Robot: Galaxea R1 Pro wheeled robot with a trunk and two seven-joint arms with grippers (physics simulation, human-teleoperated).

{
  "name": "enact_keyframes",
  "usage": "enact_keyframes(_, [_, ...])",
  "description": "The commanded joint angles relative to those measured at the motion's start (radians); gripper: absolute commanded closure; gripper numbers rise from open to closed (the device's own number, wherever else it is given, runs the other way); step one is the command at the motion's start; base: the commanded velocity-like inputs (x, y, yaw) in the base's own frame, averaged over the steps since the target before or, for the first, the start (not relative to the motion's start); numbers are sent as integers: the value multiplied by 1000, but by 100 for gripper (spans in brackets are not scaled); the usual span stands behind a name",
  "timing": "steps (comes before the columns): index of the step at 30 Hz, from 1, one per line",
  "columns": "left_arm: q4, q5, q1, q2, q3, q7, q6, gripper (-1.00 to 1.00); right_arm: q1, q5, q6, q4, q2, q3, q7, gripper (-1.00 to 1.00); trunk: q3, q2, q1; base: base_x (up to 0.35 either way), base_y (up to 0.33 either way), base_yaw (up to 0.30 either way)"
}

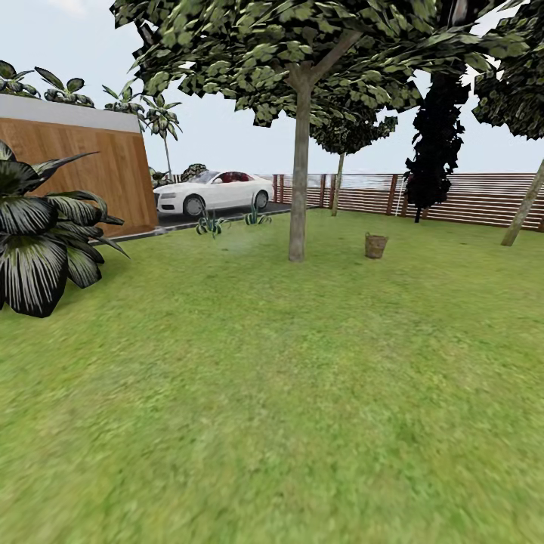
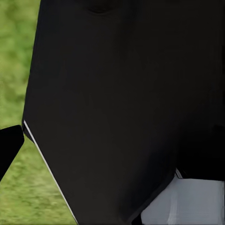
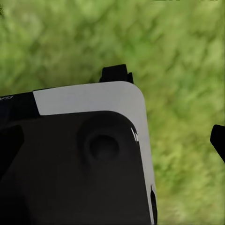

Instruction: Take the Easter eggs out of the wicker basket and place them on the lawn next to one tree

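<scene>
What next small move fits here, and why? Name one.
Probably drive the base forward across the lawn toward the wicker basket. It stands far off on the grass, to the right of the nearest tree, well out of arm's reach. The eggs cannot be made out from here.

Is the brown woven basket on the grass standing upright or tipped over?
Upright: the brown woven basket stands on the lawn with its opening facing up.
</scene>
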Motion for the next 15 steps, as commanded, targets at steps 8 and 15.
enact_keyframes(8, [-91, -211, -1, 6, -33, 4, 10, -100, -1, -9, 0, 2, 1, 3, 4, -100, -1, -1, 0, 263, -2, -36])
enact_keyframes(15, [-93, -299, -1, 8, -21, 6, 2, -100, -1, -10, 1, 3, 4, 2, 5, -100, -1, -1, 0, 339, -48, -268])
